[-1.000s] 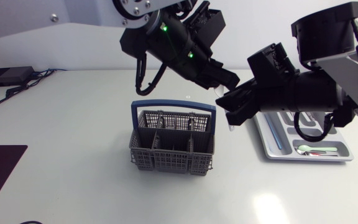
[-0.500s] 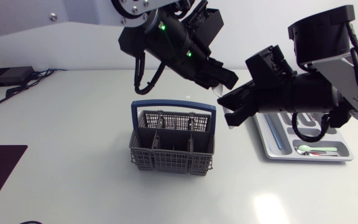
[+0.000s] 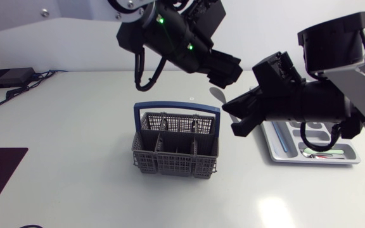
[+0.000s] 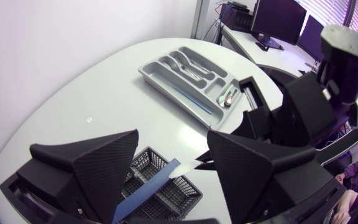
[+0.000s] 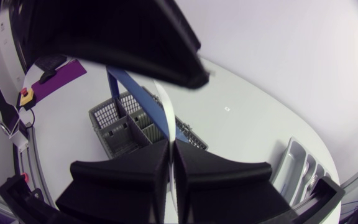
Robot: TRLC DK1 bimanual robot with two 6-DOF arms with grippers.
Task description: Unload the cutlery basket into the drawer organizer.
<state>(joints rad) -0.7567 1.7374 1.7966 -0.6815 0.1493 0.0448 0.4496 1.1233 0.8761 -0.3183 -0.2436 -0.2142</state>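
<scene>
The pale slim utensil (image 3: pixel 219 96) with a rounded, spoon-like end is in the air above the surface (image 3: pixel 75 139), between the basket and the organizer. It is held only by the right tool (image 3: pixel 234 118). A second ago the left tool (image 3: pixel 228 68) sat tight against that same end, the two tools nose to nose. Now the left arm is pulled up and back, and the rounded end stands bare beyond the right tool's tips.

The right wrist view shows the right tool's broad black fingers (image 5: pixel 135 171) pressed together on the thin white shaft (image 5: pixel 165 106), which runs out ahead of them. In the left wrist view the left tool's wedges (image 4: pixel 104 162) stand wide apart with nothing between them. The basket, the utensil and the organizer show below.

This reads as a finished hand-over from left to right. The piece now sits with the arm nearer the grey moulded plastic drawer organizer (image 3: pixel 315 161), which lies just under and behind the right arm and already holds a few pieces.

The grey mesh cutlery basket (image 3: pixel 170 163) with its blue hoop handle (image 3: pixel 176 106) rests where it was, upright at mid-surface, and no other piece shows above its rim. What remains for this piece is the swing over to the organizer and the choice of a compartment.
</scene>
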